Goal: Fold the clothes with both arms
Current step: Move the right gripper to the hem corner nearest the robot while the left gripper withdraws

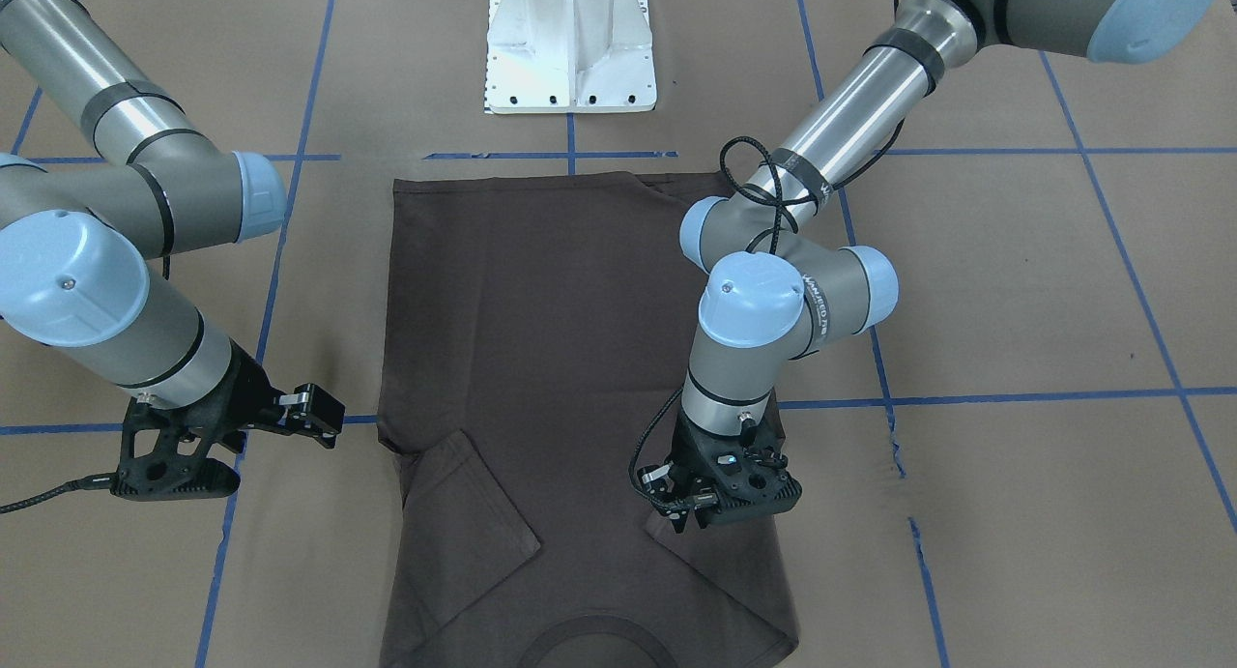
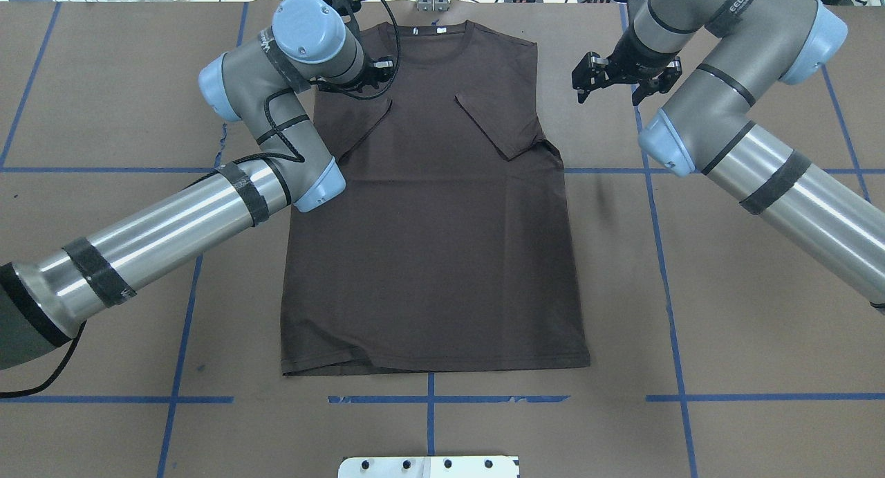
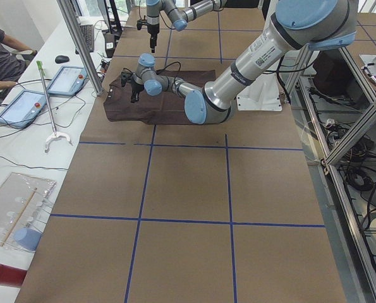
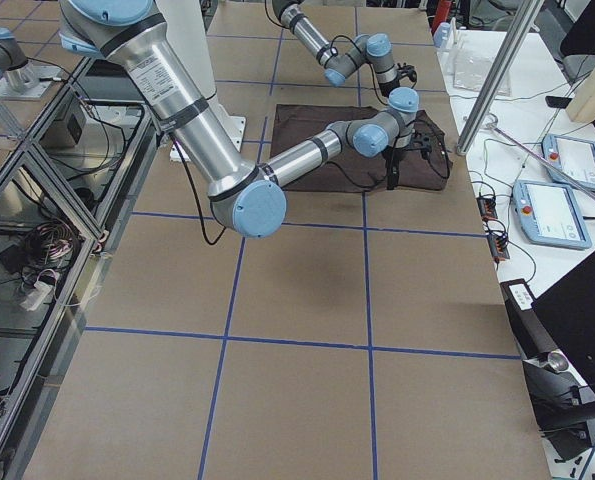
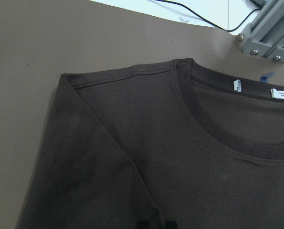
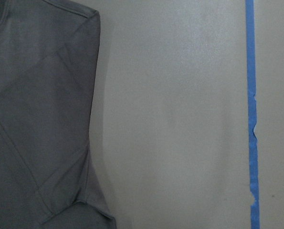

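Both sleeves (image 2: pixel 498 125) of the dark brown-grey cotton T-shirt (image 2: pixel 435 256) are lying tucked inward, narrowing it; right tool (image 2: pixel 608 94) is hovering spread; left tool (image 1: pixel 696 508) is hovering nearly closed.

Matt cloth T-shirt (image 2: pixel 429 256) lies on matt brown paper-like tabletop (image 2: pixel 760 326).
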### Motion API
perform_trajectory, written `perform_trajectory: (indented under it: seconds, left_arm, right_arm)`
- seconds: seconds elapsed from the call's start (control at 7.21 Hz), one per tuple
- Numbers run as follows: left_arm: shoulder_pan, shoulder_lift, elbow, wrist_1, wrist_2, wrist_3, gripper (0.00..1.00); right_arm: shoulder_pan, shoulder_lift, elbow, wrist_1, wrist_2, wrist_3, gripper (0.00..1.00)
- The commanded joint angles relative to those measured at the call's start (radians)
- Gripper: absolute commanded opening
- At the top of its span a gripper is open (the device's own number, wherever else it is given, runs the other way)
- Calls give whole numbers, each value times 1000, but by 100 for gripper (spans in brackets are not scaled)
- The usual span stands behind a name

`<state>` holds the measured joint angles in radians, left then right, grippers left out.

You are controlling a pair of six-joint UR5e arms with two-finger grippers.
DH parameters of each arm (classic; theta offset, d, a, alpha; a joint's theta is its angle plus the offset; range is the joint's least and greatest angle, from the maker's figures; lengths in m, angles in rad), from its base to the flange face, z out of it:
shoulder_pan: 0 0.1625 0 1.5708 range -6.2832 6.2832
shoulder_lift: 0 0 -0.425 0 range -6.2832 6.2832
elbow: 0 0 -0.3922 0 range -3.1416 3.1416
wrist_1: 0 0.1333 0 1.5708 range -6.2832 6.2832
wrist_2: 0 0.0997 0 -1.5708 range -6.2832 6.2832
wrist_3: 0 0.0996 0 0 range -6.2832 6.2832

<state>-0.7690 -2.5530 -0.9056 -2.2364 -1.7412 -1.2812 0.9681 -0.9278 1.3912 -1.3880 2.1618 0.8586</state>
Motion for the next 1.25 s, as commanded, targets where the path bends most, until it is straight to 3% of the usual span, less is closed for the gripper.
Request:
perform_trajectory:
  seconds: [0.0, 0.14, 0.55, 0.83, 1.11]
  left_arm:
    - [-4, 16, -60, -29, -55, 17, 100]
    - [-4, 98, -182, 6, -154, 26, 100]
    - [-21, 374, -679, 313, -164, 243, 100]
    - [-38, 451, -811, 383, -161, 272, 100]
    - [-38, 467, -822, 385, -158, 273, 100]
  right_arm:
    - [-14, -17, 29, 1, 3, 25, 100]
    - [-63, -49, 98, 1, 0, 163, 100]
    - [-239, -351, 484, 3, -118, 355, 100]
    - [-471, -428, 602, 7, -300, 542, 100]
    - [-662, -445, 621, 7, -438, 716, 100]
